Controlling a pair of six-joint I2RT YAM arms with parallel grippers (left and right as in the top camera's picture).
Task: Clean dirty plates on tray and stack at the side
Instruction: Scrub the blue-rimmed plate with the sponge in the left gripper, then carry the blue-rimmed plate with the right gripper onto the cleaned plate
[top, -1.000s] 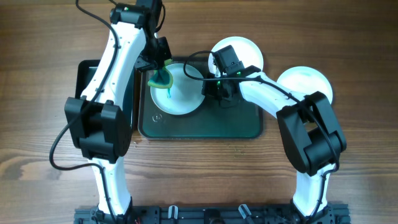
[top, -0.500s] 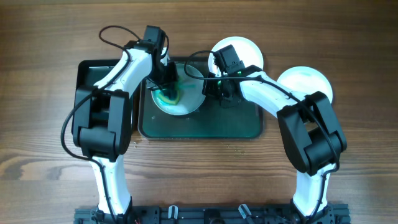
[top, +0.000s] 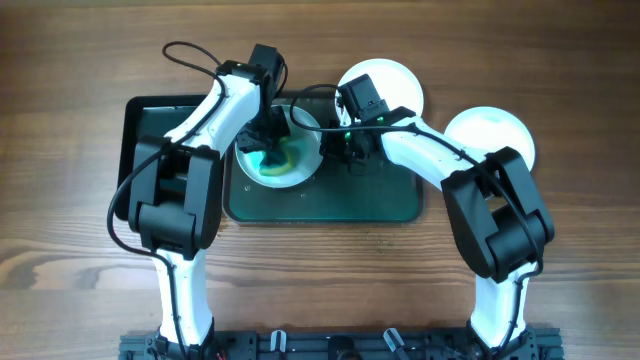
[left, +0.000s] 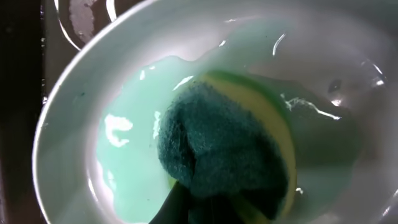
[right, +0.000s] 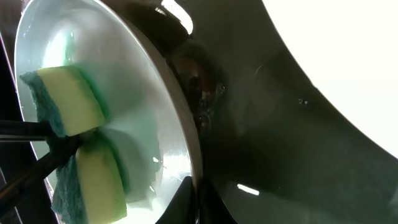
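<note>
A white plate (top: 300, 130) lies on the left part of the dark green tray (top: 350, 200). It is smeared with teal-green soap (left: 130, 162). My left gripper (top: 268, 150) is shut on a folded yellow-and-green sponge (left: 224, 149) and presses it onto the plate's middle. The sponge also shows in the right wrist view (right: 81, 143). My right gripper (top: 338, 142) is shut on the plate's right rim (right: 186, 162). A second white plate (top: 395, 80) lies at the tray's back edge. A pale plate (top: 495, 130) lies on the table to the right.
A black bin (top: 150, 125) stands left of the tray, partly under my left arm. The tray's right half (top: 385, 185) is bare. Wooden table (top: 560, 250) surrounds everything.
My left gripper has come down from the plate's far-left edge onto its middle with the sponge, smearing green over it. The right gripper has kept hold of the rim.
</note>
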